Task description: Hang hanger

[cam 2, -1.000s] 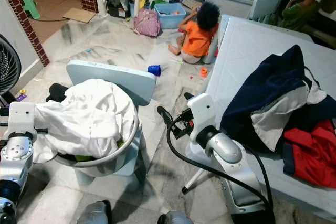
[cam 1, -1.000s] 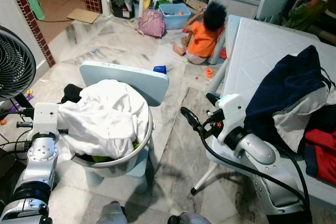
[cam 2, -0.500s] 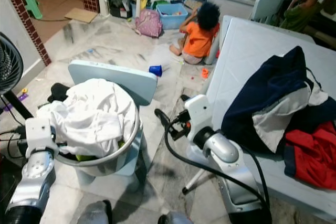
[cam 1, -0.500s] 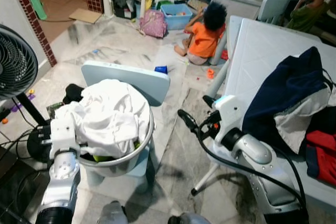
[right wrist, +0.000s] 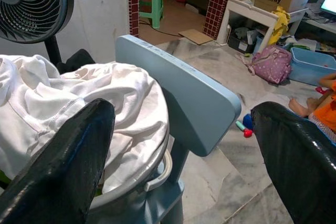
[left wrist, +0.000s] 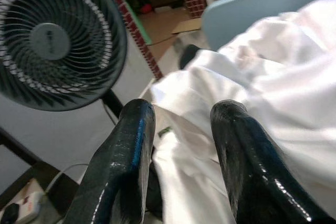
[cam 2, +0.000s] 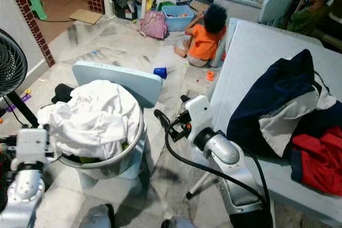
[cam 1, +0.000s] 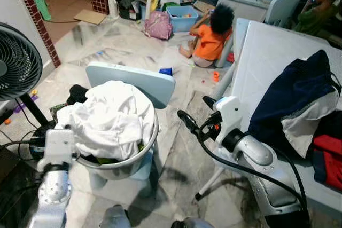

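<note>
A white cloth (cam 1: 109,118) is heaped in a round laundry basket (cam 1: 130,165) that sits on a light-blue chair (cam 1: 133,81). My left gripper (left wrist: 181,116) is open at the basket's left side, its fingers (left wrist: 126,150) apart with the white cloth just beyond them. The left wrist (cam 1: 59,143) sits low beside the basket. My right gripper (cam 1: 196,111) is open wide in the air between the basket and the white table (cam 1: 267,46), holding nothing.
Navy, white and red clothes (cam 1: 299,92) are piled on the table's right side. A black standing fan (cam 1: 16,62) is at the left. A child in orange (cam 1: 211,38) sits on the marble floor beyond the chair, and another person (cam 1: 315,9) sits at the far right.
My left arm has moved nearer along the basket's left side. The right gripper has drifted slightly left and stays open. The view has shifted a little.
</note>
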Controlling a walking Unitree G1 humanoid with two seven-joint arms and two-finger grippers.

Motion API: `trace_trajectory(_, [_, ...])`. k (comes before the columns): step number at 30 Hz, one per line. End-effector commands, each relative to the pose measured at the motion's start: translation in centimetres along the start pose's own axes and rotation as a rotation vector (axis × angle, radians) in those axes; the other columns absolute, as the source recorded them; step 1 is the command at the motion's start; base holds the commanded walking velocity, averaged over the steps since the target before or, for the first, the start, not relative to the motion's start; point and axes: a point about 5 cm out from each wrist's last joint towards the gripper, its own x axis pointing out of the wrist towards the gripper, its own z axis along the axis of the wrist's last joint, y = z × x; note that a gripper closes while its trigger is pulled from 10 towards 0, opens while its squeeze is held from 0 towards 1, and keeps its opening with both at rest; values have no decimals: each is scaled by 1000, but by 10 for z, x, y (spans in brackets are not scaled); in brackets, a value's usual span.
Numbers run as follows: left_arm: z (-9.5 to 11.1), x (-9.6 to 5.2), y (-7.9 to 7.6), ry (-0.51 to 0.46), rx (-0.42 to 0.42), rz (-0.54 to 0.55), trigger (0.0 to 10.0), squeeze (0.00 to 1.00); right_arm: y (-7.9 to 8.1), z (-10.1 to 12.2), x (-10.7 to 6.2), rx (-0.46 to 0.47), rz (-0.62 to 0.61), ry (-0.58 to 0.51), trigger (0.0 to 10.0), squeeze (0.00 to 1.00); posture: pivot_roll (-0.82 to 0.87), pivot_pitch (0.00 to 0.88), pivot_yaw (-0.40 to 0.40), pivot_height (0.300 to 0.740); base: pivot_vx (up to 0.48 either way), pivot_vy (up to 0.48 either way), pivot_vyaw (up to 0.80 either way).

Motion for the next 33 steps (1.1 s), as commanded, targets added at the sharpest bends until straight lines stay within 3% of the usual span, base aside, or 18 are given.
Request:
trace_trajectory(1, [-1,-4,-7,-20,-11,-39,10000,0,-5,0,1,-8,-6,2,10000,0,33,65,-104,740,0,0,0])
trace_trajectory(2, [-1,-4,-8,-17,-29,-38,10000,380,-5,0,1,-9,-7,3,10000,0,33,65,-104,740,0,0,0])
trace_trajectory(4, [-2,-4,-8,-13,-41,-35,10000,380,-6,0,1,-9,-7,3,10000,0,33,65,-104,740,0,0,0])
trace_trajectory(5, [-5,-4,-11,21,-102,-38,10000,1000,-6,0,1,-10,-7,4,10000,0,35,65,-105,740,0,0,0])
trace_trajectory(6, [-12,-3,-20,102,-263,-55,10000,1000,-5,-1,1,-10,-5,4,10000,0,36,65,-109,740,0,0,0])
trace_trajectory(7, [-14,-3,-25,126,-326,-57,10000,1000,-5,-1,2,-10,-3,3,10000,0,36,65,-109,740,0,0,0])
trace_trajectory(9, [-14,-1,-29,140,-379,-57,10000,1000,-4,0,3,-11,1,1,10000,0,36,65,-109,740,0,0,0])
trace_trajectory(10, [-17,0,-36,176,-459,-74,10000,1000,-3,0,4,-13,5,-1,10000,0,30,64,-116,740,0,0,0])
trace_trajectory(11, [-17,0,-36,176,-459,-74,10000,1000,-3,0,4,-13,5,-1,10000,0,30,64,-116,740,0,0,0])
trace_trajectory(12, [-18,2,-41,199,-527,-92,10000,737,-3,1,4,-14,8,-2,10000,0,30,64,-116,740,0,0,0])
trace_trajectory(13, [-18,3,-43,205,-550,-101,10000,737,-3,2,4,-14,9,-3,10000,0,30,64,-116,740,0,0,0])
trace_trajectory(14, [-18,4,-45,211,-574,-126,10000,620,-4,2,4,-15,10,-3,10000,0,27,64,-121,740,0,0,0])
trace_trajectory(15, [-19,5,-46,212,-577,-132,10000,200,-4,2,4,-17,12,-3,10000,0,27,64,-121,740,0,0,0])
trace_trajectory(16, [-19,6,-47,217,-585,-138,10000,43,-4,2,4,-18,13,-2,10000,0,27,64,-121,740,0,0,0])
trace_trajectory(18, [-20,9,-46,219,-594,-137,10000,0,-5,2,4,-21,13,-2,10000,0,27,64,-121,740,0,0,0])
trace_trajectory(27, [-25,16,-35,236,-652,-24,10000,0,-7,2,2,-27,6,2,10000,0,10,67,-120,740,0,0,0])
trace_trajectory(33, [-27,21,-29,218,-615,1,10000,0,-8,3,2,-31,6,2,10000,0,4,64,-123,740,0,0,0])
